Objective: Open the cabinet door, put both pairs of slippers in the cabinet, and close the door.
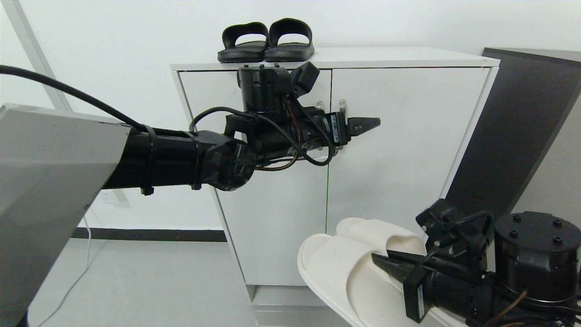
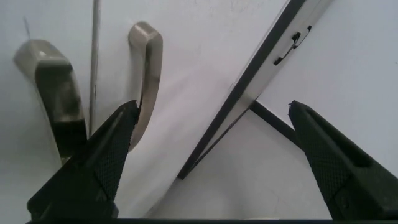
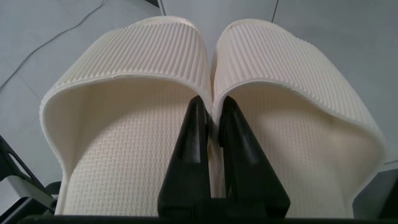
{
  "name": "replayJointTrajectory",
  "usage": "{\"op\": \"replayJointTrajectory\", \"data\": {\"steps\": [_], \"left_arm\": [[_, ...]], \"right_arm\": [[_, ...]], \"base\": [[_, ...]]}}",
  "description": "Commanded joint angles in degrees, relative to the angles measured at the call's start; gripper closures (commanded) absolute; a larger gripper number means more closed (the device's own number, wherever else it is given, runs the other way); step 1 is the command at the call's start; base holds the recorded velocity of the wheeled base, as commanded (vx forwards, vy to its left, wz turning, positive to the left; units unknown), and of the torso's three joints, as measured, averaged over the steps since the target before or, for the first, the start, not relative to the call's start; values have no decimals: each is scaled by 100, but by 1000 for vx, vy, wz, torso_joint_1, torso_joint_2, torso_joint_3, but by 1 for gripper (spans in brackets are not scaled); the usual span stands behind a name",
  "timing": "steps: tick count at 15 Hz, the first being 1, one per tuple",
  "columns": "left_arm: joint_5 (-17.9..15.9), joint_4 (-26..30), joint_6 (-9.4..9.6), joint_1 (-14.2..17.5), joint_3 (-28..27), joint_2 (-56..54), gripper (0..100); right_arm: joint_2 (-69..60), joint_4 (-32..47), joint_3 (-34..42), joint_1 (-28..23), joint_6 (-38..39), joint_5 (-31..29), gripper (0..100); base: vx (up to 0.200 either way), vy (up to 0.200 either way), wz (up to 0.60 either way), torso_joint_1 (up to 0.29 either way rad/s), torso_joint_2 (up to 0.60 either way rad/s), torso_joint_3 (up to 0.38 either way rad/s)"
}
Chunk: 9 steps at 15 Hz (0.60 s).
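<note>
Slippers (image 3: 118,137), white, sit pinched in the right claw (image 3: 212,107); the left claw (image 2: 211,107) gapes wide at the cabinet handles (image 2: 148,56).

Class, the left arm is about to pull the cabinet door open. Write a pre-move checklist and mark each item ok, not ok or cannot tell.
1. Left gripper open: ok.
2. Door handle between its fingers: not ok, it sits beside one fingertip.
3. Cabinet doors opened: not ok, both shut.
4. White slippers pinched in right gripper: ok.
5. Black slippers resting on cabinet top: ok.
6. White slippers clear of the door's swing: cannot tell.
</note>
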Motion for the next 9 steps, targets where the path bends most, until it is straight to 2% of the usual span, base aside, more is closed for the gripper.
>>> {"op": "replayJointTrajectory", "data": {"steps": [1,4,6,9], "left_arm": [[3,-5,-8,-6,-4,40,100],[-6,-14,1,-50,111,-74,100],[3,-49,18,-208,339,-188,100],[21,-462,18,-419,902,-443,100]], "right_arm": [[7,-2,6,3,2,0,100],[-28,24,94,11,-7,71,100],[-107,33,156,20,-7,246,100],[-221,86,244,91,-16,510,100]], "base": [[0,0,0,0,0,0],[0,0,0,0,0,0],[0,0,0,0,0,0],[0,0,0,0,0,0]]}}
